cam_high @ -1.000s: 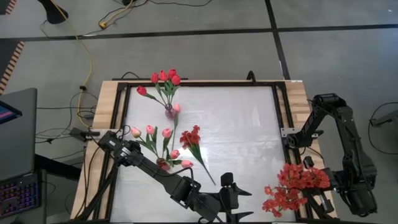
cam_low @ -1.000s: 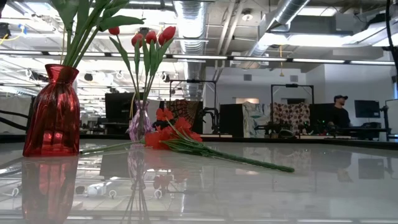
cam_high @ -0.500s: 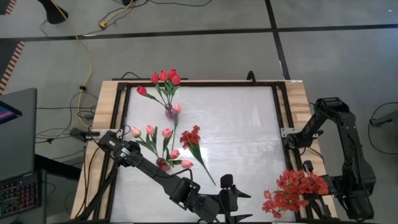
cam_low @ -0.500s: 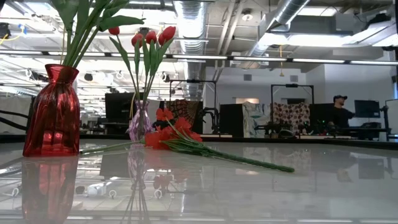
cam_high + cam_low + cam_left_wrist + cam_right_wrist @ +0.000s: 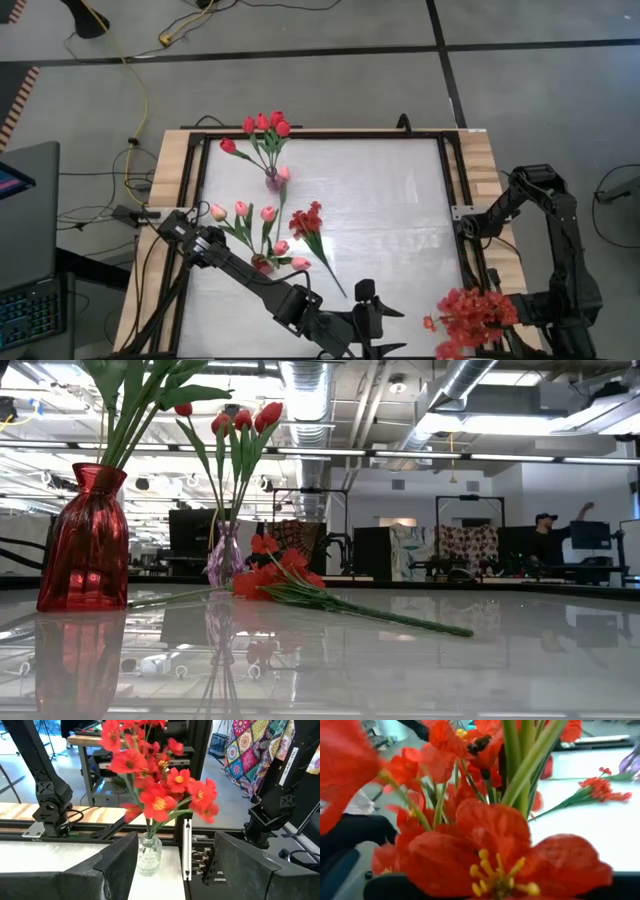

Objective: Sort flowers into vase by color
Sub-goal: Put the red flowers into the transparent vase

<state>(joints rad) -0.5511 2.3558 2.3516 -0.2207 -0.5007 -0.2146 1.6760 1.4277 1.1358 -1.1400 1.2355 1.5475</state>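
Note:
My right arm (image 5: 560,300) stands at the table's near right corner. Its gripper is shut on a spray of red blossoms (image 5: 475,315), which fills the right wrist view (image 5: 490,845) and hides the fingers. Below the blossoms stands a small clear vase (image 5: 150,854) with green stems in it. My left gripper (image 5: 392,328) hangs open at the near edge, pointing at that vase, its fingers (image 5: 120,865) apart with nothing between them. Another red spray (image 5: 312,225) lies flat on the table. Pink tulips stand in a red vase (image 5: 85,540), red tulips in a purple vase (image 5: 225,555). My right gripper holds the red spray, but the blossoms cover the fingers in every view, so the part held and the kind of hold cannot be told. The green stems (image 5: 520,765) run away from the wrist camera. The blossoms stand over the clear vase, above the table.
Dark frame rails (image 5: 455,200) run along the table's edges, with wooden strips (image 5: 485,160) outside them. Bare white tabletop (image 5: 390,210) lies between the lying spray and the right rail. A person (image 5: 545,535) sits far behind the table.
My right gripper has gone down and toward the table's near edge, carrying the red spray with it. The blossoms now sit closer to the near right corner, bunched over the clear vase.

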